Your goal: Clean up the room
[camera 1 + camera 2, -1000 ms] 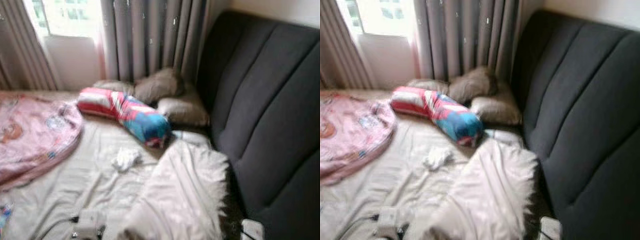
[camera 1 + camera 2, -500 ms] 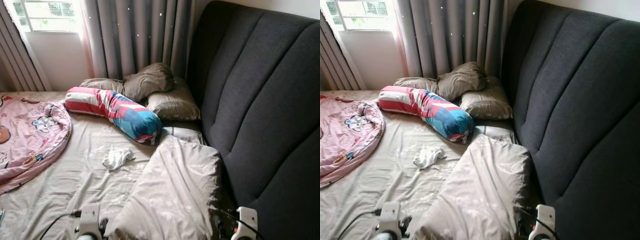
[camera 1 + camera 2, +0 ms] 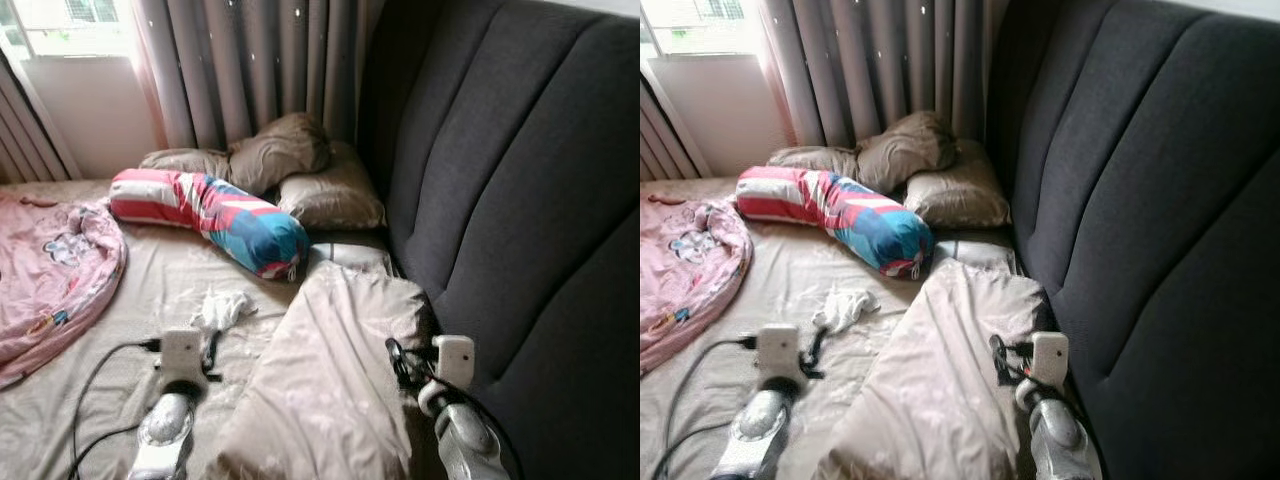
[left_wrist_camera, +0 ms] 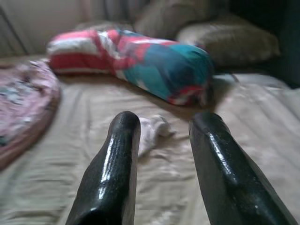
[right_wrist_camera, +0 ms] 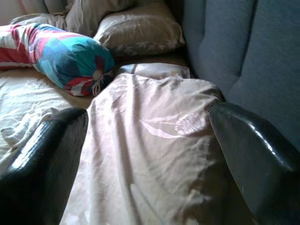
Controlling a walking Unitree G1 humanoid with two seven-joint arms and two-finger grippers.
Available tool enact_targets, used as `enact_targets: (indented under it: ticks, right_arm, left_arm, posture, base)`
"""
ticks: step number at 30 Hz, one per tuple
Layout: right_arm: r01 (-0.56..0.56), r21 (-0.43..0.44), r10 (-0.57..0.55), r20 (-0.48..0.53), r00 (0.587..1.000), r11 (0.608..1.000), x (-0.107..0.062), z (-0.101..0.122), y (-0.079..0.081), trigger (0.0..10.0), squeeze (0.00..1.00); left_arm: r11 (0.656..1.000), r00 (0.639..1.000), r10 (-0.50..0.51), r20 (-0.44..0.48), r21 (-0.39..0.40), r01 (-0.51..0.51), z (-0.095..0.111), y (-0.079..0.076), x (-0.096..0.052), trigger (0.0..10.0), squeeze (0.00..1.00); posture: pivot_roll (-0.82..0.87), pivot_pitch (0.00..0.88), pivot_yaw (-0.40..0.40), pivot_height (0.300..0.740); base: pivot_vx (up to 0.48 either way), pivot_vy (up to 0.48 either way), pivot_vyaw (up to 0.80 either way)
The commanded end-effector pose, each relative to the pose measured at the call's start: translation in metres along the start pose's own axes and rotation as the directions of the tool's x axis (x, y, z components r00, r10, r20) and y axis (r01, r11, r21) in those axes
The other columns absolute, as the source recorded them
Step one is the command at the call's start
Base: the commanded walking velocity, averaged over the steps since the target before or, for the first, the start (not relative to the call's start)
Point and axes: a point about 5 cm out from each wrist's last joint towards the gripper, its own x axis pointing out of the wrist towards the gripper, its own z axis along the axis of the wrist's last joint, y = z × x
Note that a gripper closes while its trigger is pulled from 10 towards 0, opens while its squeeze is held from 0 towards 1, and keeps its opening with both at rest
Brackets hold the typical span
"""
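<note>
Well above the bed point(image 3: 120, 330), the left hand point(image 4: 161, 154) hovers with its fingers parted narrowly and empty, pointed at a white cloth point(image 4: 152, 131) lying just short of the bolster point(image 3: 215, 215). Beside it, the right hand point(image 5: 145, 150) is spread wide and empty above a beige pillow point(image 3: 330, 390), next to the headboard point(image 3: 520, 200). Beyond the bolster lie brown pillows point(image 3: 300, 170); a pink blanket point(image 3: 50, 270) sits well to its left.

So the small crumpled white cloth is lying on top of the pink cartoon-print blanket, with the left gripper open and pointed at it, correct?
Not quite. The small crumpled white cloth lies on the bare beige sheet, apart from the pink cartoon-print blanket, just in front of the red, white and blue bolster; the left eye view shows this. The left gripper is indeed open and pointed at it.
</note>
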Motion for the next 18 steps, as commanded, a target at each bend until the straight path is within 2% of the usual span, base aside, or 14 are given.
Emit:
enact_targets:
  ticks: [1, 4, 9, 12, 15, 18]
  right_arm:
    - [-0.003, 0.005, 0.003, 0.022, 1.000, 1.000, -0.002, 0.001, 0.001, 10.0, 0.00]
    - [0.000, -0.004, 0.001, 0.039, 0.999, 1.000, -0.006, 0.000, 0.000, 10.0, 0.00]
    - [0.004, -0.028, -0.003, 0.028, 1.000, 1.000, -0.006, 0.002, -0.002, 10.0, 0.00]
    - [-0.005, -0.023, 0.005, 0.027, 1.000, 1.000, -0.003, 0.005, -0.001, 10.0, 0.00]
    - [-0.017, -0.043, 0.019, 0.030, 0.999, 0.999, -0.001, 0.008, 0.001, 10.0, 0.00]
    - [0.019, -0.057, -0.017, 0.028, 0.999, 0.998, 0.002, 0.012, -0.004, 10.0, 0.00]
  left_arm:
    - [1.000, 0.999, 0.028, 0.019, -0.014, -0.028, 0.002, 0.003, -0.002, 10.0, 0.00]
    - [1.000, 0.998, 0.027, 0.059, -0.018, -0.026, 0.009, -0.001, -0.002, 10.0, 0.00]
    - [1.000, 0.994, -0.011, 0.107, -0.027, 0.014, 0.023, -0.018, -0.002, 10.0, 0.00]
    - [0.998, 0.994, -0.038, 0.105, -0.037, 0.042, 0.025, -0.029, -0.001, 10.0, 0.00]
    - [0.998, 0.994, -0.049, 0.102, -0.032, 0.053, 0.026, -0.033, 0.002, 10.0, 0.00]
    - [0.997, 0.992, -0.066, 0.103, -0.040, 0.070, 0.031, -0.034, 0.006, 10.0, 0.00]
  posture:
    - [-0.10, 0.069, -0.023, 0.740]
    - [-0.09, 0.091, -0.031, 0.740]
    - [-0.10, 0.103, -0.036, 0.740]
    - [-0.10, 0.099, -0.041, 0.721]
    - [-0.12, 0.103, -0.038, 0.707]
    - [-0.12, 0.114, -0.033, 0.694]
  base:
    - [0.000, 0.000, 0.00]
    - [0.000, 0.000, 0.00]
    - [0.000, 0.000, 0.00]
    - [0.000, 0.000, 0.00]
    - [0.000, 0.000, 0.00]
    - [0.000, 0.000, 0.00]
